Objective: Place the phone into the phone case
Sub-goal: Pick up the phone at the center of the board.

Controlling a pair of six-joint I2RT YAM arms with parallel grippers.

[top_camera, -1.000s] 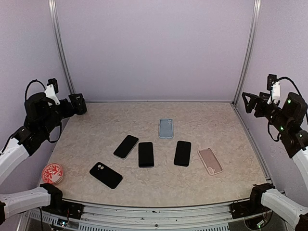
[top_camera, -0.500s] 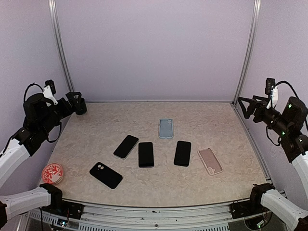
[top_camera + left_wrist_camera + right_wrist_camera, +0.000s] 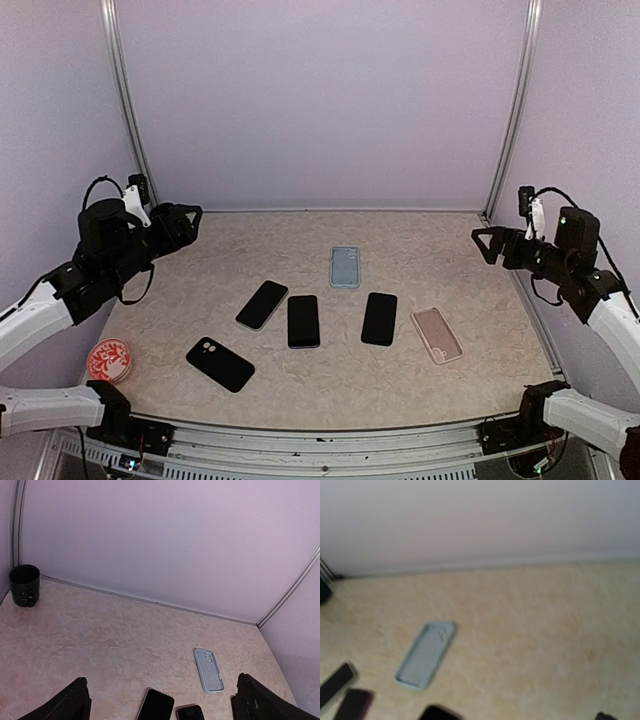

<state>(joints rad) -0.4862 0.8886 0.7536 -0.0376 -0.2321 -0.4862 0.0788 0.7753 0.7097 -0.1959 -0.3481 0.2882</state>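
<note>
With left end effector (image 3: 182,222) and right end effector (image 3: 487,243) spread wide and empty at either side of the desk (image 3: 450,390), a black phone (image 3: 303,321) lies flat near the pale blue case (image 3: 345,267), apparently awaiting pickup.

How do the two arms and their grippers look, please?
Left arm and right arm: white links, black joints. Left gripper and right gripper: black, two-fingered, each with a small white part and a looping black cable behind it. No markings readable.
</note>
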